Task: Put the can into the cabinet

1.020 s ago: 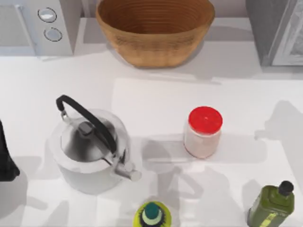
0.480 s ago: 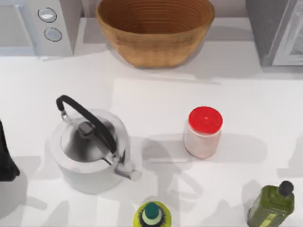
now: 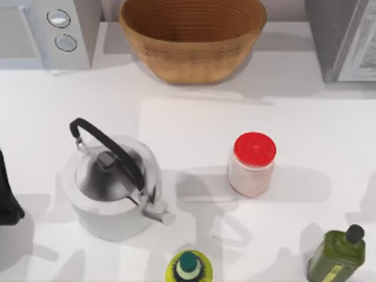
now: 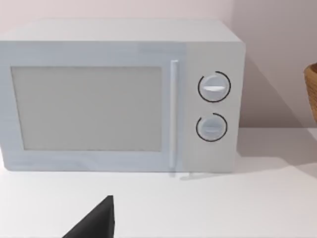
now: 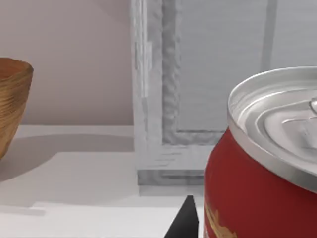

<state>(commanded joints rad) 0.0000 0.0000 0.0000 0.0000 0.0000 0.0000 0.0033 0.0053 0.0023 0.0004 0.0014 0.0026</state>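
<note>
**Can up close at the right hand, cabinet just behind**

In the right wrist view the can (image 5: 257, 163) stands nearest, red-sided with a silver ringed top and a scrap of cream label at its foot. A dark piece of the right hand (image 5: 186, 222) shows right beside it; whether the hand is clamped on the can or apart cannot be told. Behind the can stands the cabinet (image 5: 198, 74), its pale framed door panel facing the camera, and the wicker basket (image 5: 12, 104) sits off to one side on the white table (image 5: 74, 173).

The left hand (image 4: 94, 224) is parked in front of the microwave (image 4: 119, 94), with nothing against it; its grip cannot be told either. From above, the left arm (image 3: 7, 197) sits at the table's left edge.

Compared with a second ago, the broad shadow that lay on the table's right side below the cabinet is gone. The kettle (image 3: 111, 185), the red-lidded jar (image 3: 252, 164) and the green bottle (image 3: 338, 252) have not moved.
</note>
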